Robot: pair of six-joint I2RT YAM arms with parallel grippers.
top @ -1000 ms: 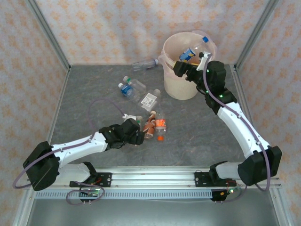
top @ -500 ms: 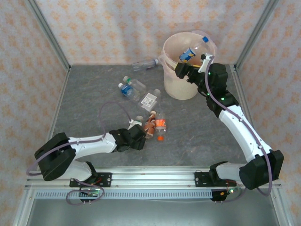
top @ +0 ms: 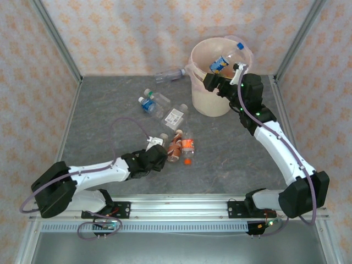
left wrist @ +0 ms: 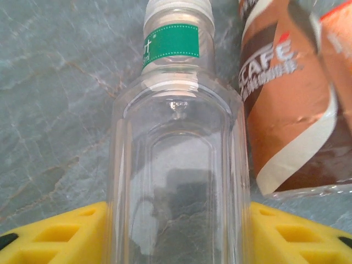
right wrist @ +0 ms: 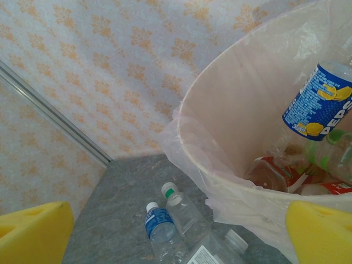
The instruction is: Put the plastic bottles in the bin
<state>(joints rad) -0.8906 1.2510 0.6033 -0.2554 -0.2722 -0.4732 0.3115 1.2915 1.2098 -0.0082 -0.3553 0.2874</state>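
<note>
My left gripper [top: 156,156] is shut on a clear bottle [left wrist: 177,165] with a green label and white cap, which lies on the table; its cap [top: 163,136] points away from the arm. A brown coffee-label bottle [left wrist: 289,104] lies right beside it. My right gripper [top: 212,82] hangs open and empty at the near rim of the beige-pink bin [top: 209,102]. A blue Pepsi bottle [top: 221,62] leans inside the bin [right wrist: 247,110] on top of other bottles. The yellow fingers [right wrist: 322,231] stand wide apart.
On the grey table lie a blue-label bottle [top: 147,104], a green-band bottle [top: 158,98], a white-label bottle [top: 176,114], an orange bottle [top: 188,147] and a clear bottle [top: 169,75] by the back wall. Metal frame posts stand at the corners.
The left arm's elbow swung out to the left and toward the near edge, and its gripper drew slightly left and away from the near edge around the bottle. The right gripper stayed at the bin rim.
</note>
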